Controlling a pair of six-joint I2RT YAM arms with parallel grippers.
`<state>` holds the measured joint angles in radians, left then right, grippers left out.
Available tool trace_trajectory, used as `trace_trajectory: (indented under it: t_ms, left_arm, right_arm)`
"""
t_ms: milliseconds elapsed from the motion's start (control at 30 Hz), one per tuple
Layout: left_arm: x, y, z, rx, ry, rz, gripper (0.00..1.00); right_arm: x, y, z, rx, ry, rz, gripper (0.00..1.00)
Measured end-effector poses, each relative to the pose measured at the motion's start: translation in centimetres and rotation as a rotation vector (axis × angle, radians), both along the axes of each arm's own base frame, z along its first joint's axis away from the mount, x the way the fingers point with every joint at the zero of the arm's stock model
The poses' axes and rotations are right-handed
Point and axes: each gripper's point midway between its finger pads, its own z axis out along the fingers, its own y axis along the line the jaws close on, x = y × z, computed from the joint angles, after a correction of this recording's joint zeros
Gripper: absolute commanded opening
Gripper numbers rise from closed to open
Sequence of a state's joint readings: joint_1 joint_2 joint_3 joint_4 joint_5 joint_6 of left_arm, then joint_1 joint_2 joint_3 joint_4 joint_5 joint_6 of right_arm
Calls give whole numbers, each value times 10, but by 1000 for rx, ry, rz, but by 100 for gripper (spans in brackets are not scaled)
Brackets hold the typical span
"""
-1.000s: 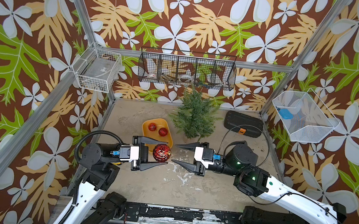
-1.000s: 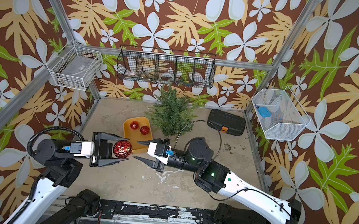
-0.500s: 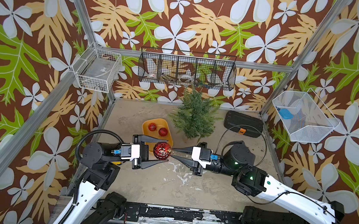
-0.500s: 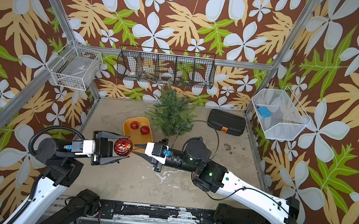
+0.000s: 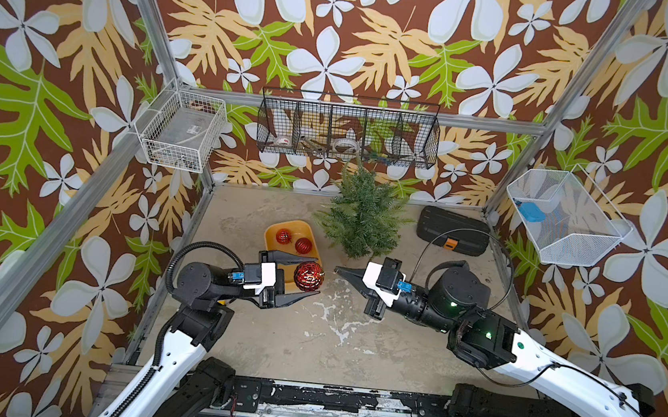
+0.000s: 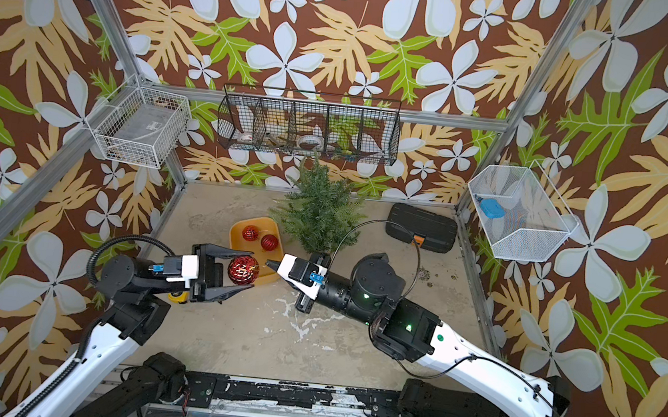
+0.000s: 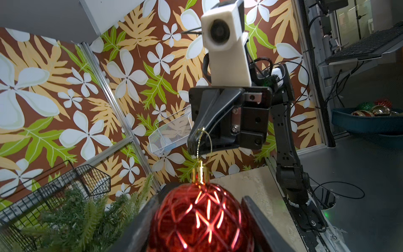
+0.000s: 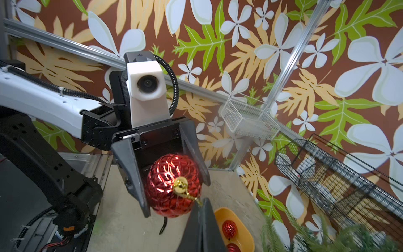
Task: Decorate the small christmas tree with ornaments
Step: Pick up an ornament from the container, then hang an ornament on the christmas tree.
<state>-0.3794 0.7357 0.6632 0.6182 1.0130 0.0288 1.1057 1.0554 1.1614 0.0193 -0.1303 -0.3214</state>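
Three red ornaments total: the lattice ornament [image 5: 308, 276] by itself, plus two other ornaments [image 5: 283, 236] [image 5: 303, 246] together in the tray. Just one small christmas tree [image 5: 360, 220] and one yellow tray [image 5: 293, 225]. Two robot arms, so two grippers: the left gripper [image 5: 314, 276] and the right gripper [image 5: 339, 270]. Three wire baskets on the walls, two white baskets [image 5: 180, 136] [image 5: 565, 217] and one black basket [image 5: 348, 129], which looks split into five sections. One black case [image 5: 453, 231]. One blue thing [image 5: 531, 212] in a white basket. The bits inside the black basket are too small to count.
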Motion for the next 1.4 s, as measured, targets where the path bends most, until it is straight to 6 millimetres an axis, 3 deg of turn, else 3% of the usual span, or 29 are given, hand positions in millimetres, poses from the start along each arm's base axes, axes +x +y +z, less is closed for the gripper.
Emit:
trace_trajectory:
  t_ms: [267, 700, 1067, 1400]
  left_arm:
    - [31, -8, -23, -33, 36, 66, 32]
    - [89, -24, -58, -52, 80, 170, 29]
    - [129, -34, -39, -77, 68, 227, 27]
    - [143, -26, -23, -72, 18, 335, 27]
  right_arm:
    - [51, -22, -30, -156, 24, -186, 0]
    - [115, -32, -55, -374, 6, -344, 0]
    - [147, -39, -48, -431, -28, -407, 0]
    - [148, -26, -22, -420, -73, -357, 0]
